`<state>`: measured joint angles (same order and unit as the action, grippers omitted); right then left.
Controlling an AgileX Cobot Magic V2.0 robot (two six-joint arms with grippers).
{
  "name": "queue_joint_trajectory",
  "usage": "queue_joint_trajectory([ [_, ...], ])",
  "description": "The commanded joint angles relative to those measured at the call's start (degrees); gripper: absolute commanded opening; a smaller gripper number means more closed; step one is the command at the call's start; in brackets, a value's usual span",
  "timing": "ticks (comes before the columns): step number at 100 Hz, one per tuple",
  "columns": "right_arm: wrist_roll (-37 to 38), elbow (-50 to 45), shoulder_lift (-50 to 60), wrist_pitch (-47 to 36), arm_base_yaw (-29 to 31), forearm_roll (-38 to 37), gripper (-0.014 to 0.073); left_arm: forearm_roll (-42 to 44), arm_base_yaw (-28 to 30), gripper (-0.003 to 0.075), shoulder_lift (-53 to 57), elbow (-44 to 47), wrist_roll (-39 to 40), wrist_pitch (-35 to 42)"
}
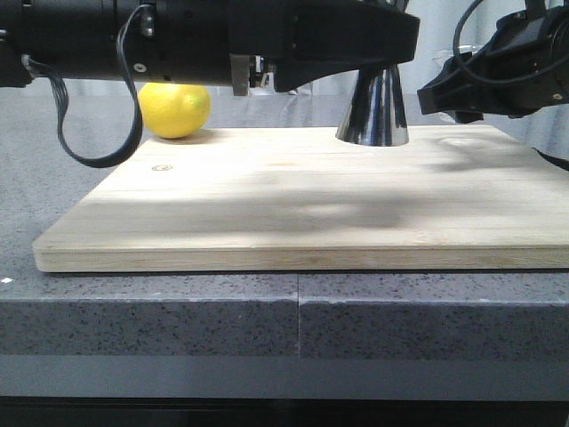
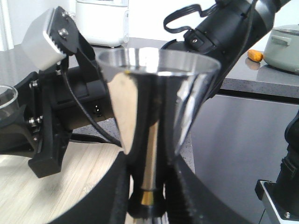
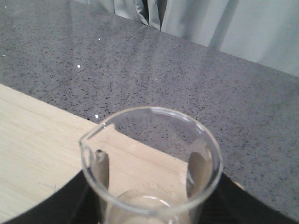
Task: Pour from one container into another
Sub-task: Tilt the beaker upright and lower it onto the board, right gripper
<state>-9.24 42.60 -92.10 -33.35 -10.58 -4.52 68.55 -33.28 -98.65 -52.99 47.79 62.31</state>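
Front view: wooden board (image 1: 302, 213) lies on the grey speckled counter (image 1: 178, 307). Steel jigger (image 1: 373, 111) is held upright above the board, its top hidden behind the left arm (image 1: 222, 40). Lemon (image 1: 175, 109) sits at the far left, beside the board. Right arm (image 1: 502, 71) hangs at far right.

Left wrist view: left gripper (image 2: 148, 198) closed around the jigger's (image 2: 156, 107) narrow waist, gold band showing between the fingers; the cup's mouth is level.

Right wrist view: right gripper (image 3: 147, 186) clamped on the glass beaker (image 3: 152, 163), pads seen through its wall. Beaker upright over the board's (image 3: 37, 144) edge, spout toward the board; contents unclear.
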Motion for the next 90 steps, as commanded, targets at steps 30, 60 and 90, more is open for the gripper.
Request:
queue_joint_trajectory([
  [30, 0.19, 1.06, -3.06, -8.76, 0.39, 3.70, 0.0261, -3.58, -0.02, 0.0058, 2.98, -1.67, 0.41, 4.47],
  [60, 2.10, 1.06, -4.69, -9.48, 0.39, 3.69, 0.0261, -3.58, -0.02, 0.0058, 2.98, -1.67, 0.41, 4.47],
  [90, 2.20, 1.06, -4.95, -9.62, 0.39, 3.73, 0.0264, -3.58, -0.02, 0.0058, 2.98, -1.67, 0.41, 4.47],
])
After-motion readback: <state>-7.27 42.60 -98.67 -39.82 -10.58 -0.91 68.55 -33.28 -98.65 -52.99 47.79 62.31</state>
